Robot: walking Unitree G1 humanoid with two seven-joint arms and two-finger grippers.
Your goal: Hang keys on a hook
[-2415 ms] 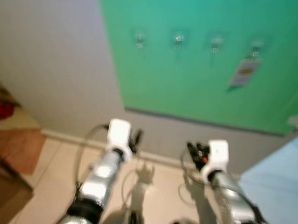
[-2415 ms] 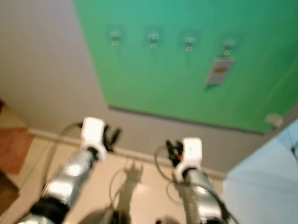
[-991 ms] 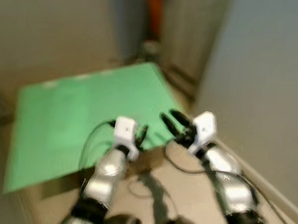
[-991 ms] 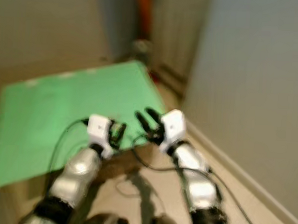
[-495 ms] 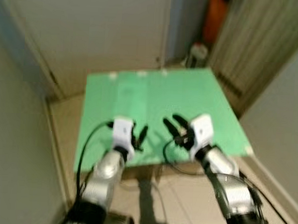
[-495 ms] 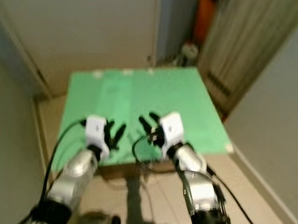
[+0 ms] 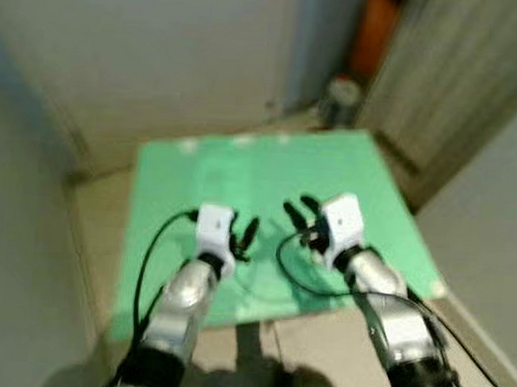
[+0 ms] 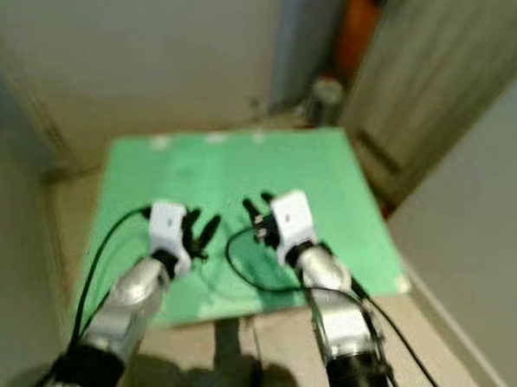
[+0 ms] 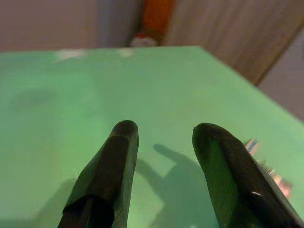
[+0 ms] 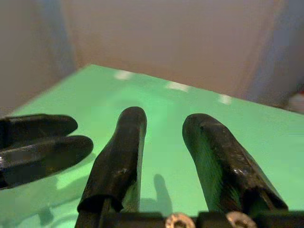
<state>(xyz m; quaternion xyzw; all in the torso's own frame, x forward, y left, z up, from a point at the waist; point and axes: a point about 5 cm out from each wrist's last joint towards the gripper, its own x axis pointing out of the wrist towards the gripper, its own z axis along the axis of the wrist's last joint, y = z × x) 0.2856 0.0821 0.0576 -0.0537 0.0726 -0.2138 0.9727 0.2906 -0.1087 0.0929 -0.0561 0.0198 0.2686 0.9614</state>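
— Any writing or label to read?

— The head views are too blurred for that. Three pale patches (image 7: 241,141) sit along the far edge of the green table (image 7: 161,240), but they are smears with no legible marks.

— Where are the grippers?

— Both are held over the table, side by side. The left gripper (image 7: 241,236) hangs over the near middle, its two fingers spread with a clear gap; the left wrist view shows bare green between them. The right gripper (image 7: 301,211) is just beside it, a little farther in, fingers (image 10: 209,142) likewise apart and pinching nothing. In the right wrist view the left gripper's fingers (image 10: 42,142) show close by.

— And the keys?

— In the left wrist view something small and shiny with a pale pinkish end, maybe the keys (image 9: 259,159), lies on the green top just past the outer side of one finger (image 9: 228,171). It is outside the gap. I cannot tell whether it touches the finger, and it is too blurred to be sure what it is.

— Beyond the table?

— An orange thing (image 7: 376,26) stands by the wall, with a small round object (image 7: 342,89) on the floor below it.
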